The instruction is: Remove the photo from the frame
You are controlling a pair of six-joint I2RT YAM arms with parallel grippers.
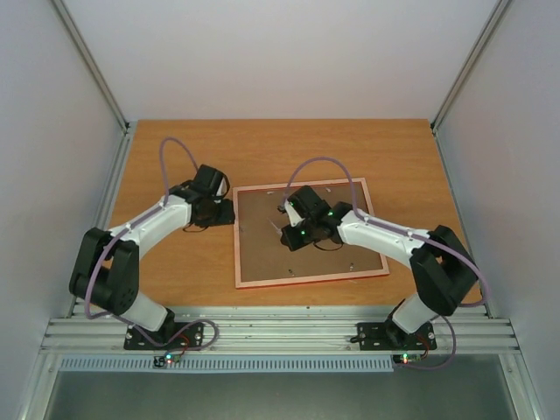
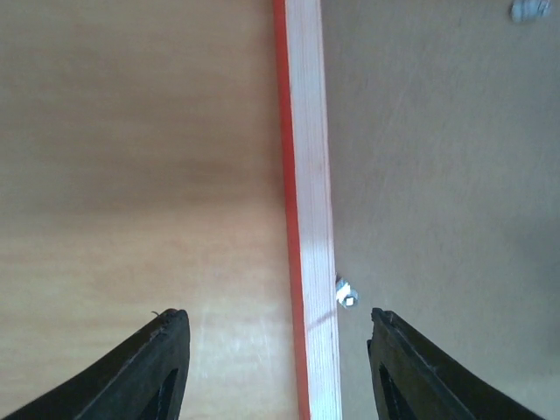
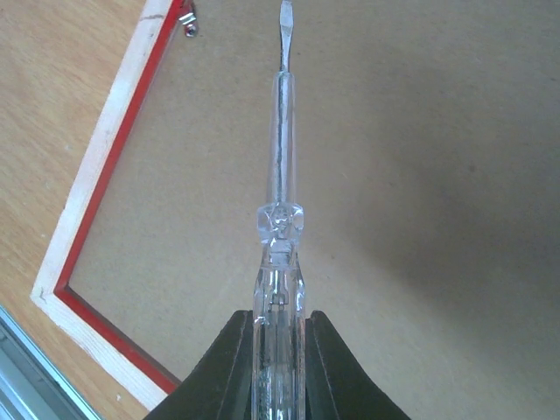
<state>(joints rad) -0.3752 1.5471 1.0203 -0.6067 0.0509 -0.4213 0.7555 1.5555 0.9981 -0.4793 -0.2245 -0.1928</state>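
Observation:
The red frame (image 1: 311, 280) lies face down on the table, its brown backing board (image 1: 306, 254) up. The photo is hidden under the board. My left gripper (image 1: 223, 210) is open and straddles the frame's left rail (image 2: 311, 219), one finger over the table, the other over the board, next to a small metal tab (image 2: 346, 293). My right gripper (image 1: 293, 234) is over the board's middle, shut on a clear-handled flat screwdriver (image 3: 280, 219). Its blade tip (image 3: 285, 17) points towards a metal tab (image 3: 186, 19) at the frame's rail (image 3: 105, 149).
The wooden table (image 1: 175, 271) is bare around the frame. White walls stand on three sides. A metal rail (image 1: 280, 332) with the arm bases runs along the near edge. Another tab (image 2: 529, 9) shows on the board in the left wrist view.

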